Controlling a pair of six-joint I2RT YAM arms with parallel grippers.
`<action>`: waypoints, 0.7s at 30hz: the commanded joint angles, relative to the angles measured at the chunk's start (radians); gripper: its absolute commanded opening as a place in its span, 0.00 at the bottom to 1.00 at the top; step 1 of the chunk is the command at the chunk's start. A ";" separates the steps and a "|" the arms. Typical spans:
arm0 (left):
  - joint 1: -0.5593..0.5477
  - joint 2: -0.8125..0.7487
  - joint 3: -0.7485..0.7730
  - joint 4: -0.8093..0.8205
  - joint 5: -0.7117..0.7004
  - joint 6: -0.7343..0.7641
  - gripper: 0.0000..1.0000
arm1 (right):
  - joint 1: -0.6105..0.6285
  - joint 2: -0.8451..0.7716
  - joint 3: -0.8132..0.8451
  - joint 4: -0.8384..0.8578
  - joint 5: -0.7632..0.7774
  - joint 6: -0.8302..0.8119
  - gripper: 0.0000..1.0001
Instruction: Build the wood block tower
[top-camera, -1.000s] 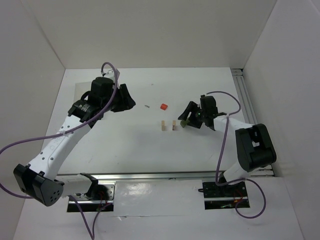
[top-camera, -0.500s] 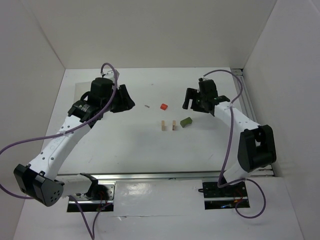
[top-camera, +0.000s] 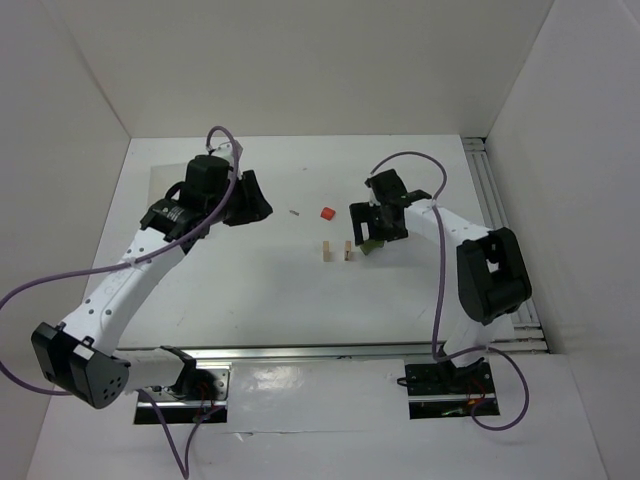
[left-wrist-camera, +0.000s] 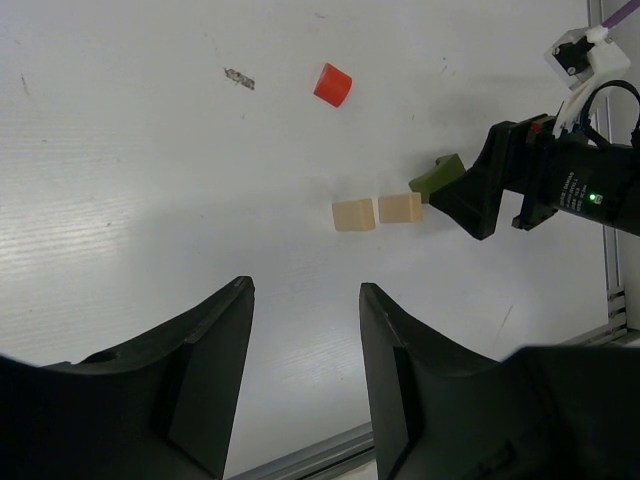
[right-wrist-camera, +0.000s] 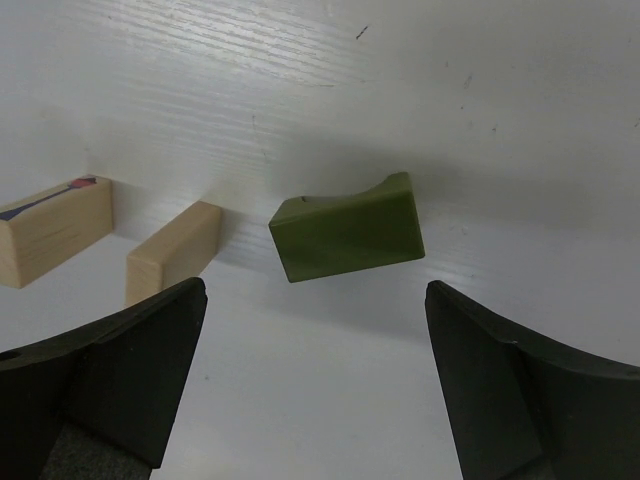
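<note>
Two pale tan blocks stand side by side mid-table, a small gap between them. They show in the left wrist view too, the left tan block and the right tan block. A dark green block with a curved notch lies just right of the right tan block, resting on the table. My right gripper hovers over it, open wide, and nothing sits between its fingers. A red block lies alone farther back. My left gripper is open and empty, well left of the blocks.
A tiny grey speck lies left of the red block. An aluminium rail runs along the table's right side and another rail along the near edge. White walls enclose the table on three sides.
The right gripper let go of the green block, drew back toward the far side, then returned over the block with its jaws wider. The left arm barely moved.
</note>
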 joint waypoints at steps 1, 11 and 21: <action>-0.003 0.013 0.019 0.026 0.017 0.015 0.59 | 0.024 0.027 0.064 -0.041 0.047 -0.033 0.97; -0.012 0.023 0.028 0.026 0.017 0.015 0.59 | 0.034 0.085 0.086 -0.041 0.131 -0.044 0.96; -0.012 0.032 0.037 0.026 0.017 0.015 0.59 | 0.025 0.113 0.086 -0.008 0.110 -0.064 0.87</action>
